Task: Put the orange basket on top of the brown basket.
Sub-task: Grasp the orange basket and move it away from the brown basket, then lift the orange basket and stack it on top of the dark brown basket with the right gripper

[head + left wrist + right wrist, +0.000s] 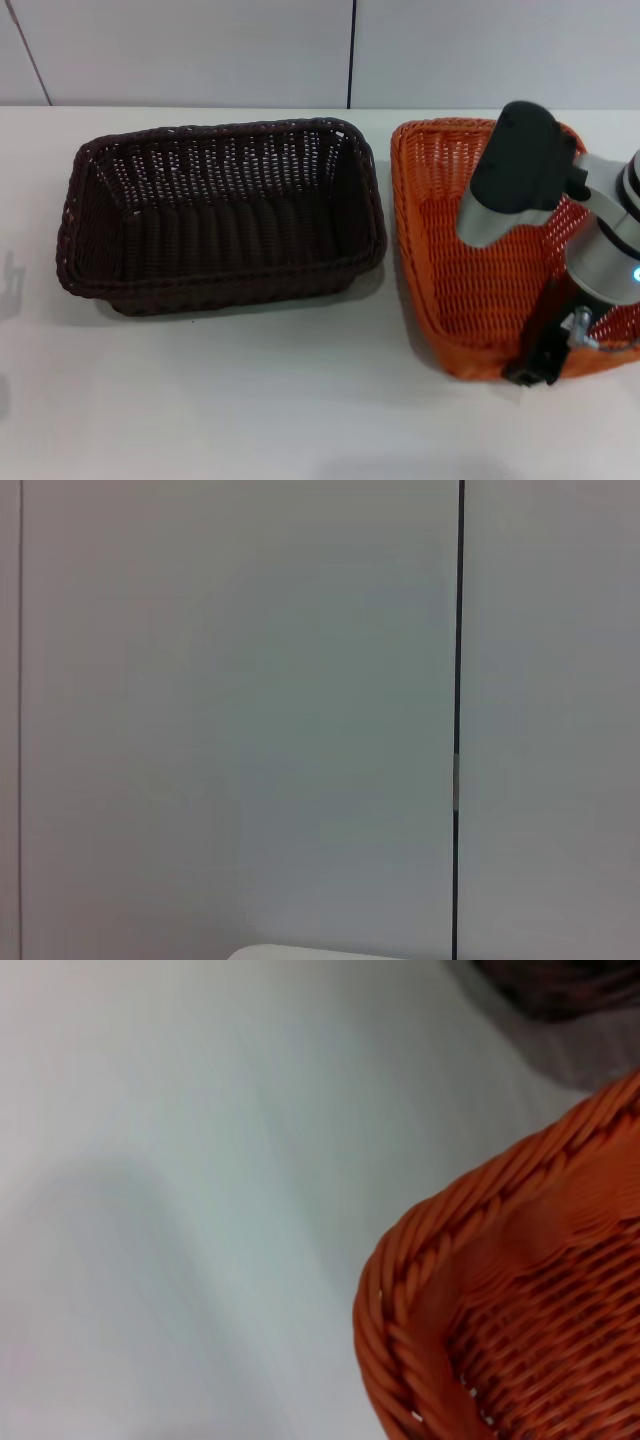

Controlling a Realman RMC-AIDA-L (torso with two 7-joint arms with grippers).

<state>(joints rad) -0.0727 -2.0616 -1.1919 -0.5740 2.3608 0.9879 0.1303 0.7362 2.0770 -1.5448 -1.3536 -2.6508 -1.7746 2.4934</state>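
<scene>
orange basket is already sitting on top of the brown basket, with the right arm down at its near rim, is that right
Not quite. The orange basket is not on top of the brown basket; the head view shows it standing on the table beside it, to the robot's right, the two apart. The rest holds: the right gripper is down at the orange basket's near rim.

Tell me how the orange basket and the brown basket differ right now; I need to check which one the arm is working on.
The orange basket is bright orange; the brown basket is nearly black. The orange basket sits on the robot's right, the brown basket on its left. The right gripper is at the orange basket's near rim; no gripper is at the brown basket. Both are rectangular, woven, empty and rest on the white table.
</scene>
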